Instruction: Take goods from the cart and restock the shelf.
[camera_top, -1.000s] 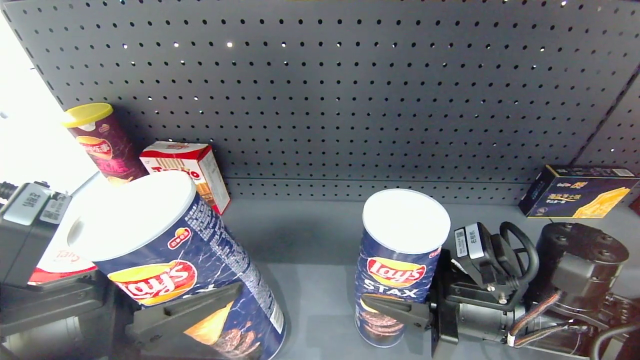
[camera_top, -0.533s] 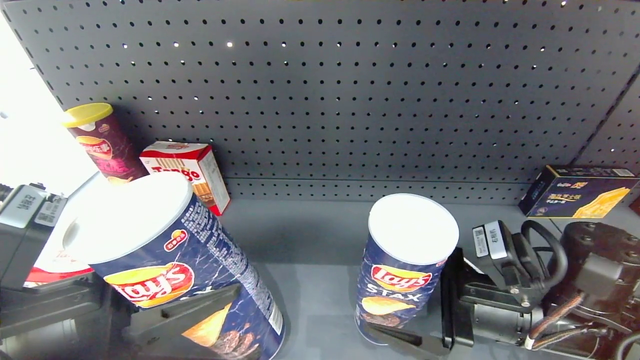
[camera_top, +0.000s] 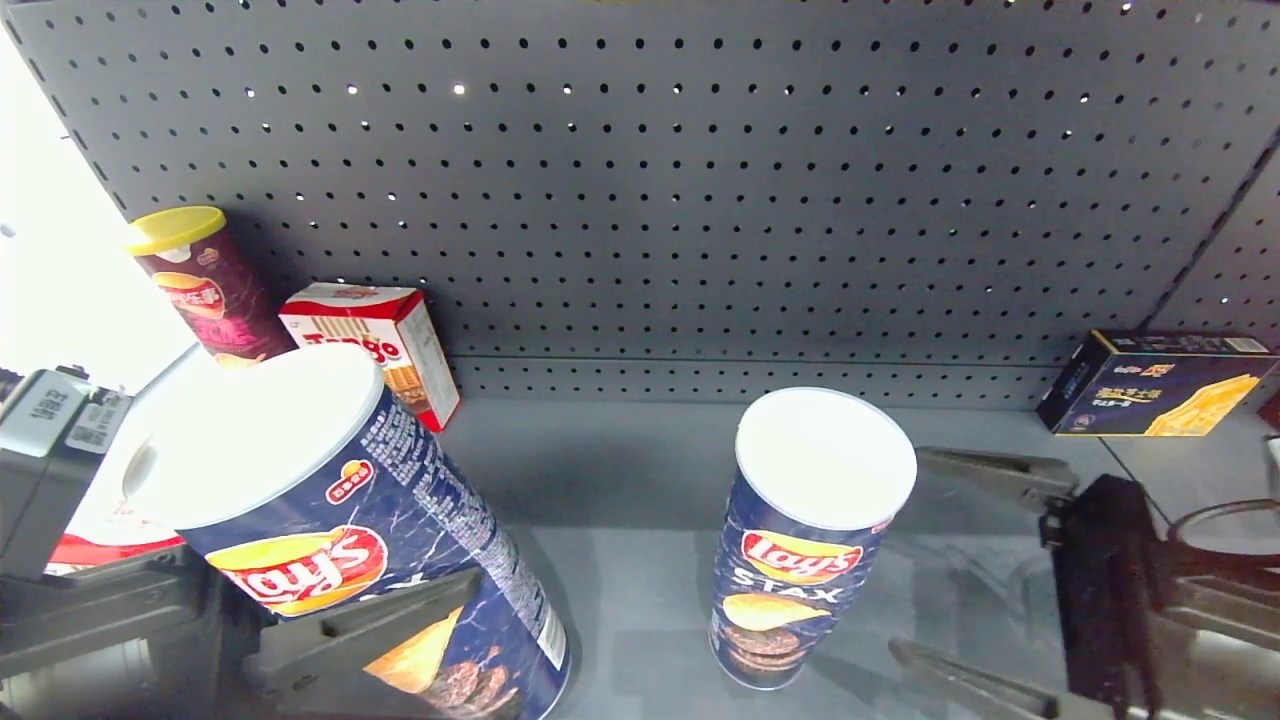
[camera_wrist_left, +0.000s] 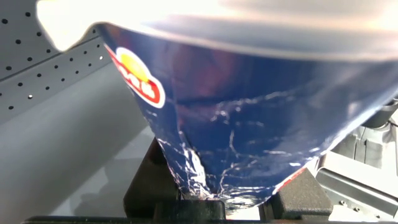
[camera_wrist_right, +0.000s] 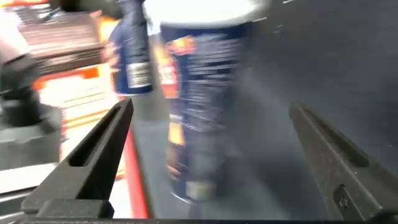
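Note:
A blue chips can (camera_top: 812, 540) with a white lid stands upright on the grey shelf (camera_top: 620, 480). My right gripper (camera_top: 910, 553) is open just to its right, both fingers clear of it; the right wrist view has the can (camera_wrist_right: 199, 106) ahead, between the spread fingers (camera_wrist_right: 93, 162). At the left, my left gripper (camera_top: 420, 590) is shut on a second, larger-looking blue chips can (camera_top: 340, 530), held tilted above the shelf's front. The left wrist view shows that can (camera_wrist_left: 249, 124) clamped between the fingers (camera_wrist_left: 298, 193).
A purple can with a yellow lid (camera_top: 200, 280) and a red-and-white biscuit box (camera_top: 375, 340) stand at the back left. A dark blue box (camera_top: 1160, 385) lies at the back right. The pegboard wall (camera_top: 640, 200) closes the back. Free shelf floor lies between the two blue cans.
My right gripper opened, let go of the standing can and drew back to the right. The can stays upright on the shelf. The left arm with its can barely moved.

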